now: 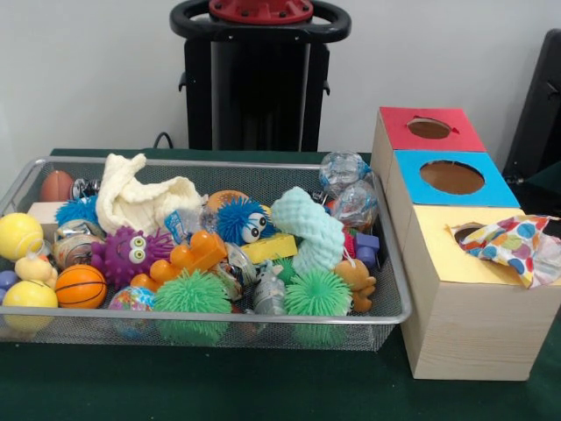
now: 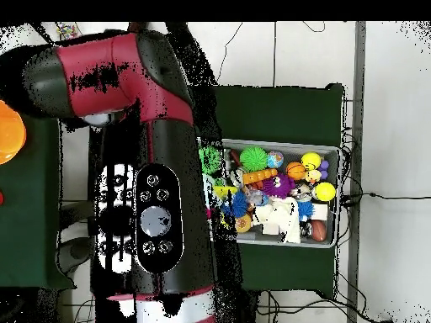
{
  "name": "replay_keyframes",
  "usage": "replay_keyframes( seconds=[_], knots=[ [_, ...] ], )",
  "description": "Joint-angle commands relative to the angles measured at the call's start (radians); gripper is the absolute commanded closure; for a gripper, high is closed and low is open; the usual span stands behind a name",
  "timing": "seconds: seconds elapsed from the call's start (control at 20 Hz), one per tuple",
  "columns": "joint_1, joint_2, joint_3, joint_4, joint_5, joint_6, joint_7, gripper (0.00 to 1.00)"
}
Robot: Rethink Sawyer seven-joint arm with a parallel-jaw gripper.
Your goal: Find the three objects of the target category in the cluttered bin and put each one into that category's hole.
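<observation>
Green spiky balls (image 1: 192, 293) sit at the front edge of the wire bin (image 1: 263, 321), lower left of the front frame; the wooden box (image 1: 465, 333) with holes stands just right. No gripper shows, so its state and bearing from the toys cannot be told; overhead, the arm (image 2: 143, 160) covers the box.

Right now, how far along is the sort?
Looks done: nothing fully. A polka-dot cloth hangs half out of the yellow hole; the red hole and blue hole look empty. In hand: nothing seen, tool not in view. Left: the bin is full, including a cream knit cloth.
</observation>
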Motion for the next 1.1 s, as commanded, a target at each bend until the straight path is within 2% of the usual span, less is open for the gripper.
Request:
replay_keyframes(
  seconds=[0.05,0.35,1.1],
  knots=[
    [-0.021,0.151,0.026,0.097,-0.043,-0.098,0.108,1.00],
    [-0.021,0.177,0.008,0.132,-0.044,-0.159,0.105,1.00],
    [-0.043,0.131,0.000,0.289,-0.032,-0.304,0.078,1.00]
  ],
)
